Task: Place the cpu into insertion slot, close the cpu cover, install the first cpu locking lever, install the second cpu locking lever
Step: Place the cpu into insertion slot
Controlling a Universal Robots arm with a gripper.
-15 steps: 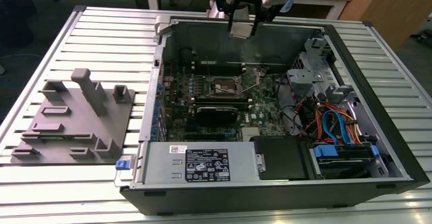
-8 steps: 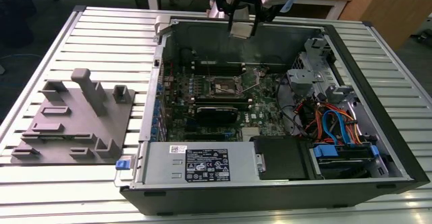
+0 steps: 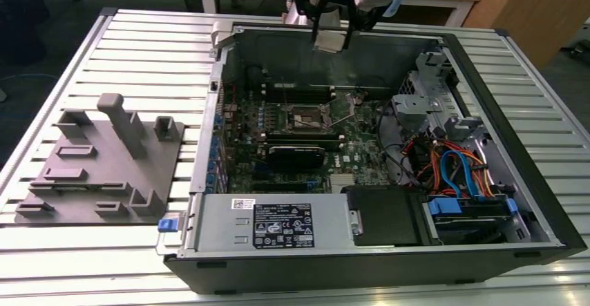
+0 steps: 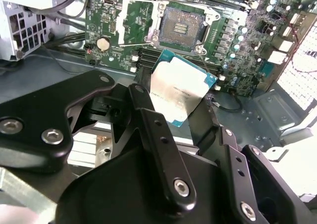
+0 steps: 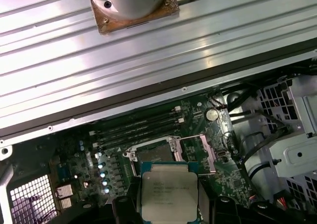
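Second wrist view: gripper (image 4: 177, 116) jaws clamped on the edges of the chip (image 4: 181, 85), so it hangs level, apart from the open socket (image 4: 181, 28).

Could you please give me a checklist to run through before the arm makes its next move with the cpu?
1. Flat square silvery-grey cpu clamped in the black gripper: ok.
2. Square dark-centred insertion slot with a silvery rim holds no chip: ok.
3. Thin silvery metal cpu cover stands open beside the slot, not over it: ok.
4. Cpu hangs apart from the slot, touching nothing on the green circuit board: ok.
5. Cpu squarely lined up over the slot: cannot tell.
6. Cpu corner orientation matches the slot: cannot tell.
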